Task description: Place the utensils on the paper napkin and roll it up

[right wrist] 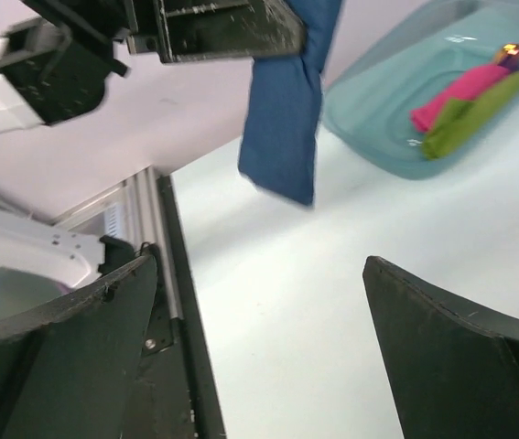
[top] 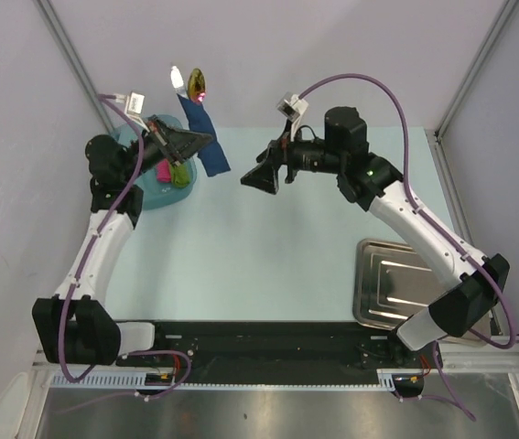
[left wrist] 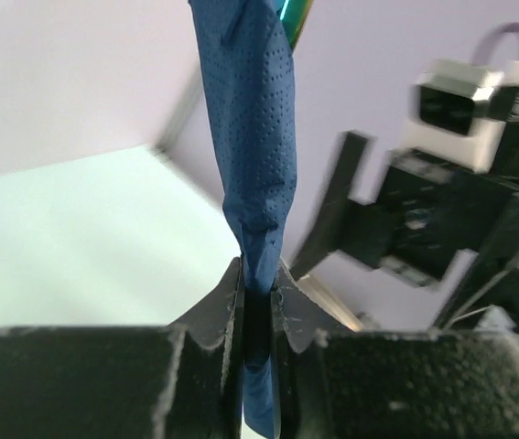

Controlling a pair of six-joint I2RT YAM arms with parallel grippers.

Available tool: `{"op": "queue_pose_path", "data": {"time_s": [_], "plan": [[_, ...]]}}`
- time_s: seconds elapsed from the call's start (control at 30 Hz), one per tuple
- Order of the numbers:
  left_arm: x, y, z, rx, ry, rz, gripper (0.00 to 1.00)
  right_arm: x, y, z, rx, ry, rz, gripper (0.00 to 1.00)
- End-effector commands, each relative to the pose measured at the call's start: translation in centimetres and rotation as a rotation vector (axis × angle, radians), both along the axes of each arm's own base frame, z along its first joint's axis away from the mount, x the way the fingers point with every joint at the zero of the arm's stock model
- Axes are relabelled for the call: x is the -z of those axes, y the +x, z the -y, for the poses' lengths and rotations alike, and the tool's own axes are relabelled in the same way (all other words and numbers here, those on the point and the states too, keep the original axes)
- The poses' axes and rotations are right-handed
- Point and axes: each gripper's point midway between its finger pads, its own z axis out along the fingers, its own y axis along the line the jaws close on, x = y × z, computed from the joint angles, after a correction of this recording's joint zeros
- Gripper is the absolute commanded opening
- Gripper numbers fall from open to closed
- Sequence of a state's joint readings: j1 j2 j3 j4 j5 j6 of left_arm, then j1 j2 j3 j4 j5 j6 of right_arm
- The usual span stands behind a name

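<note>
I am looking down on the pale table (top: 268, 238), with both arms reaching in over its far half. The steel tray (top: 396, 283) is sitting at the near right, beside the right arm's base. The pale teal tub (top: 149, 197) is sitting at the far left, under the left arm's wrist.

The paper napkin (top: 215, 160) is hanging as a narrow, bunched roll. The left gripper (top: 202, 139) is clamping it. In the left wrist view its fingers (left wrist: 218, 311) are pressing together on the dark blue paper (left wrist: 254, 137), with a short tail sticking out below them. The roll's lower end is dangling over the table just beside the tub.

The right gripper (top: 252, 180) is hovering near the roll, apart from it, with its fingers (right wrist: 76, 347) spread wide and nothing between them.

The utensils (top: 197, 82) are showing as a shiny orange-gold tip with a red glint, poking out of the roll's upper end. A pink rolled napkin and a lime-green one (top: 180, 174) are lying in the tub.
</note>
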State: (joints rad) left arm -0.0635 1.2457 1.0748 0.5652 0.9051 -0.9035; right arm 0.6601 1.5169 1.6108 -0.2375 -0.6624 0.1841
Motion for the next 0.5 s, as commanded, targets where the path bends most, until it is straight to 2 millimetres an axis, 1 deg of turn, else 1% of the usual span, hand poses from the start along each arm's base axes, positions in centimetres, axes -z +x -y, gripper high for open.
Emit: {"op": "queue_pose_path", "data": {"time_s": [0.0, 0.03, 0.07, 0.1, 0.13, 0.17, 0.2, 0.23, 0.3, 0.4, 0.43, 0.47], "plan": [[2.5, 5.2, -5.0, -0.211, 0.180, -0.027, 0.00, 0.0, 3.1, 1.7, 0.094, 0.011, -0.040, 1.00], [3.8, 6.5, -5.8, -0.240, 0.204, -0.065, 0.00, 0.0, 3.3, 1.9, 0.099, 0.012, -0.043, 1.00], [4.3, 7.2, -6.7, -0.263, 0.225, -0.115, 0.00, 0.3, 3.6, 2.1, 0.107, 0.010, -0.051, 1.00], [4.8, 8.1, -7.9, -0.295, 0.262, -0.112, 0.00, 0.6, 3.9, 2.2, 0.110, 0.005, -0.058, 1.00], [6.2, 9.5, -8.5, -0.305, 0.281, -0.141, 0.00, 0.8, 4.3, 2.5, 0.121, 0.002, -0.058, 1.00], [6.7, 9.9, -9.3, -0.328, 0.301, -0.189, 0.00, 1.0, 4.4, 2.5, 0.124, -0.002, -0.061, 1.00], [7.2, 10.6, -10.6, -0.363, 0.331, -0.182, 0.00, 1.1, 4.5, 2.5, 0.122, -0.004, -0.063, 1.00], [8.0, 11.8, -11.7, -0.408, 0.354, -0.195, 0.00, 1.5, 4.6, 2.6, 0.125, -0.012, -0.066, 1.00], [9.3, 12.9, -13.7, -0.471, 0.402, -0.207, 0.00, 1.6, 4.8, 2.7, 0.129, -0.015, -0.064, 1.00], [11.0, 14.7, -15.8, -0.511, 0.455, -0.221, 0.00, 2.2, 5.2, 2.7, 0.133, -0.024, -0.074, 1.00], [11.0, 15.3, -16.6, -0.536, 0.472, -0.240, 0.00, 2.3, 5.5, 2.8, 0.136, -0.024, -0.075, 1.00], [12.9, 16.3, -17.8, -0.547, 0.482, -0.286, 0.00, 2.4, 5.5, 2.7, 0.136, -0.025, -0.076, 1.00]]}}
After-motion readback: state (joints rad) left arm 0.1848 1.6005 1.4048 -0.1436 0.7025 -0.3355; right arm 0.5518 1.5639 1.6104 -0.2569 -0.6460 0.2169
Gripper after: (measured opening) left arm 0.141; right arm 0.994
